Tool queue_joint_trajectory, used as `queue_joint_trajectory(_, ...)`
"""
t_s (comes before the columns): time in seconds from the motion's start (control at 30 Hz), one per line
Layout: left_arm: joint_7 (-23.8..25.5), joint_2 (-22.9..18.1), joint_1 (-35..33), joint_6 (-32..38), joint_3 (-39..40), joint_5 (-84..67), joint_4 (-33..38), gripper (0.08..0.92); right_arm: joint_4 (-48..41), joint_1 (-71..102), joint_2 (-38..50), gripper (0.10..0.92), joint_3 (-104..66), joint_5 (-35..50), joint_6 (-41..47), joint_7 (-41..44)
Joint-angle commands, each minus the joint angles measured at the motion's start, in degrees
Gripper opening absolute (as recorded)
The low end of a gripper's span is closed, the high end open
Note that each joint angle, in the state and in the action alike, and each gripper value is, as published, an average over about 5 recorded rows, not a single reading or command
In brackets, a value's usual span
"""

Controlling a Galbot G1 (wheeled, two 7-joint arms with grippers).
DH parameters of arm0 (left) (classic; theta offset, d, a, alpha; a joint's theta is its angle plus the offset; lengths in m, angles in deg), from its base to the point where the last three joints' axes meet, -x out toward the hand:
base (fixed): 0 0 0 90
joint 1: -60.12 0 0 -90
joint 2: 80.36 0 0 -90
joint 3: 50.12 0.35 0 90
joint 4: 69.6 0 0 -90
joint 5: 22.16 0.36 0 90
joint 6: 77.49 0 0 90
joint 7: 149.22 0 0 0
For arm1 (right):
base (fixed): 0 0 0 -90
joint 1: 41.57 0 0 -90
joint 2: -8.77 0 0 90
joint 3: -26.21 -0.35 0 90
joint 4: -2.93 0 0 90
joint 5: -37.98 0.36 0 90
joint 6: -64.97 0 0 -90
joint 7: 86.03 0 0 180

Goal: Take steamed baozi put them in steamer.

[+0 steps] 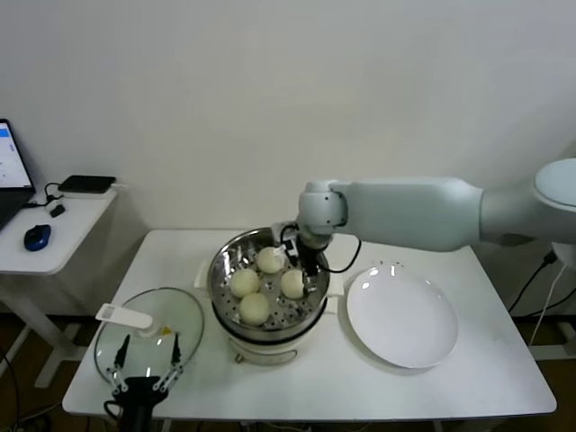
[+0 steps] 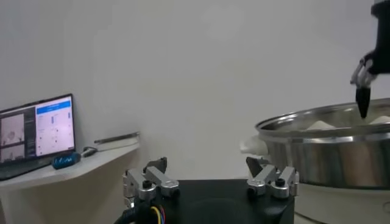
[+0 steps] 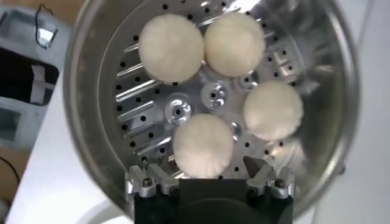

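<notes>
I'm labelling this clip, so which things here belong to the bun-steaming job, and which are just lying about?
Job:
- four round cream-white baozi, all on the perforated tray
- shiny stainless-steel steamer
- right gripper, open above the buns

Lying about:
- flat white plate
- round glass lid, white handle
- left gripper, open, parked near the lid
- blue mouse, side desk

No legible text, even on laptop screen (image 2: 36, 131)

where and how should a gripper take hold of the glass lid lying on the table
By its white handle, from straight above. The glass lid lies flat beside the steamer, a low dome with little for fingers to catch, while the handle stands raised on top, so jaws could likely close across its narrow width.
</notes>
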Motion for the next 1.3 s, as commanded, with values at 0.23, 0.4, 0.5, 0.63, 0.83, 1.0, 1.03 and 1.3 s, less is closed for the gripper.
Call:
queue_joint_trajectory(0.23,0.0,-2.8,-0.5,0.1,0.2,0.0,0.9,0.823,16.6,-3.0,26.7,0.823,-11.0,11.6,1.7,-16.3)
queue_joint_trajectory(0.4,0.1,-2.8,-0.4,0.1,0.4,0.4,1.5,0.823,22.9,21.0,37.6,0.823,-33.0,10.7,-0.9,-36.6)
queue_joint_trajectory(0.5,0.5,-2.8,-0.2,0.1,0.5,1.0,1.5,0.823,24.9,34.9,41.1,0.823,-43.7,9.6,-5.9,-45.1)
queue_joint_trajectory(0.63,0.9,-2.8,0.3,0.2,0.7,1.5,1.2,0.823,26.3,57.0,41.0,0.823,-62.3,6.2,-14.8,-53.5)
queue_joint_trajectory(0.83,1.1,-2.8,0.9,0.4,1.4,2.5,0.5,0.823,30.8,94.1,27.8,0.823,-97.8,-1.1,-25.6,-58.2)
queue_joint_trajectory(1.0,1.1,-2.8,1.4,0.2,1.6,3.3,0.1,0.823,33.8,114.8,13.9,0.823,-115.2,-8.4,-37.6,-54.4)
queue_joint_trajectory(1.03,1.1,-2.8,1.5,0.2,1.6,3.4,0.1,0.823,33.9,117.2,12.0,0.823,-117.3,-9.9,-39.6,-53.8)
queue_joint_trajectory(1.3,1.1,-2.8,2.0,0.3,1.3,3.3,-0.6,0.823,34.0,128.3,-2.6,0.823,-121.9,-16.1,-47.3,-53.0)
